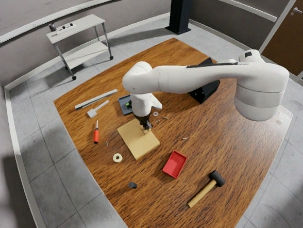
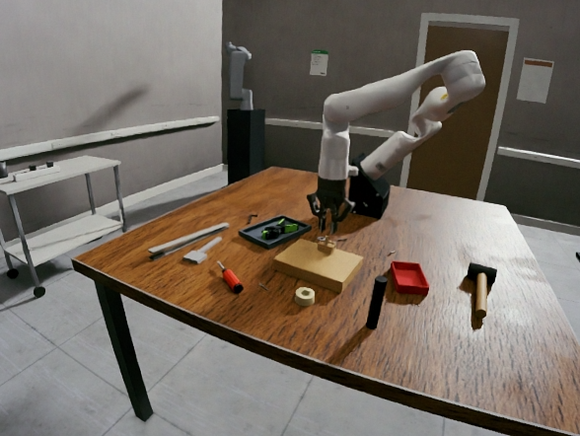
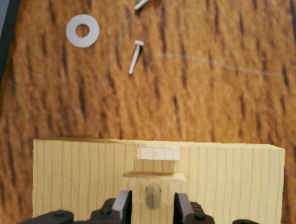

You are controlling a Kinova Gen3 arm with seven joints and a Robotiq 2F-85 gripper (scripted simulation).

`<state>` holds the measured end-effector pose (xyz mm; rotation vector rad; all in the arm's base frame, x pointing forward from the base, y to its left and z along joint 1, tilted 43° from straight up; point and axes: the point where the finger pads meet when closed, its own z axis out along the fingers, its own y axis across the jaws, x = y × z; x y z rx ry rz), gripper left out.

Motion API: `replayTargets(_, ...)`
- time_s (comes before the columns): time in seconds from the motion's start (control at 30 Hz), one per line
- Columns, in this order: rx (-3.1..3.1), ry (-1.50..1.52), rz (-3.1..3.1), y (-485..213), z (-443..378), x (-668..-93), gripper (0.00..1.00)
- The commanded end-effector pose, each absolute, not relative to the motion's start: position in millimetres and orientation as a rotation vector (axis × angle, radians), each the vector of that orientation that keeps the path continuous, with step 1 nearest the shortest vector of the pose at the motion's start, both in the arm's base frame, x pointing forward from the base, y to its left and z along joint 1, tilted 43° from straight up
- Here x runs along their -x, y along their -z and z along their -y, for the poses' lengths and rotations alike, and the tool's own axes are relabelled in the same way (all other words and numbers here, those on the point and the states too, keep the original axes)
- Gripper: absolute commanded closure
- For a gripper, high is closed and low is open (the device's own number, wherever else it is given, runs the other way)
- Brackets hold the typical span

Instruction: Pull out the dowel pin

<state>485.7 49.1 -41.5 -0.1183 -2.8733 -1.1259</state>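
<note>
The pale bench board lies on the table, also in the exterior view [image 2: 319,263] and the wrist view [image 3: 75,180]. Its small stop [image 3: 158,152] sits near the far edge. The small wooden block [image 3: 154,182] lies just in front of the stop, with its dowel pin [image 3: 152,195] standing in the hole. I see nothing loose in the narrow gap between them. My gripper [image 3: 152,208] hangs just above the block [image 2: 326,247], fingers partly open on either side of the pin, touching nothing. The green and black spring clamp [image 2: 277,229] lies in its dark tray [image 2: 274,231].
A washer [image 3: 82,31] and loose screws [image 3: 135,56] lie beyond the board. A red screwdriver [image 1: 96,133], tape roll [image 1: 117,156], red bin [image 1: 175,164], mallet [image 1: 206,189], black cylinder [image 2: 376,302], scraper [image 1: 97,108] and metal bar [image 1: 96,99] lie around it.
</note>
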Motion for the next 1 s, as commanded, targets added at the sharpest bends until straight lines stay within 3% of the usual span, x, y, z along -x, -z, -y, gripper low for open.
replayTargets(0.0, 0.119, 1.126, 2.875, 41.1, -48.3, -486.3, 0.66)
replayTargets(0.97, 0.119, 1.126, 2.875, 56.3, -62.5, -485.9, 0.66)
